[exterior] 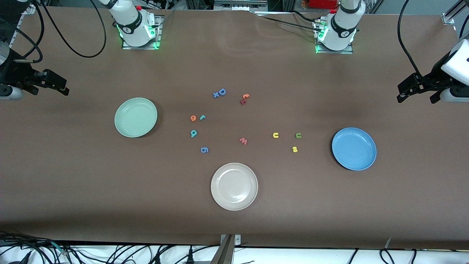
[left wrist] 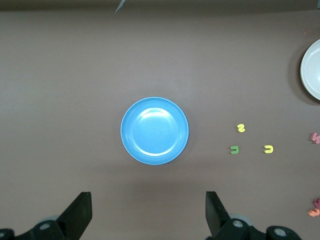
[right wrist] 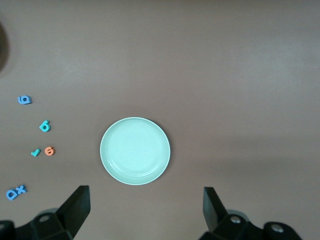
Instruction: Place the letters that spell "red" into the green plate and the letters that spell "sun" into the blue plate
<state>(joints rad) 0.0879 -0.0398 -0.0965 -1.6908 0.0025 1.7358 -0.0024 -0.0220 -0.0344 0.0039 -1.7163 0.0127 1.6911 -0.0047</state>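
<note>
The green plate [exterior: 135, 117] lies toward my right arm's end of the table, the blue plate [exterior: 354, 149] toward my left arm's end, both empty. My right gripper [exterior: 55, 85] and left gripper [exterior: 408, 91] hang spread wide, holding nothing. The orange e [exterior: 193, 118], teal r [exterior: 202, 117] and teal d [exterior: 194, 133] lie near the green plate, so my right arm is nearer to them; the yellow u [exterior: 276, 135], green n [exterior: 298, 135] and yellow s [exterior: 295, 149] lie near the blue plate.

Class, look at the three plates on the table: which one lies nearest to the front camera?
The beige-white plate. It lies lowest in the front view, nearer to the camera than the green plate toward the right arm's end and the blue plate toward the left arm's end.
</note>
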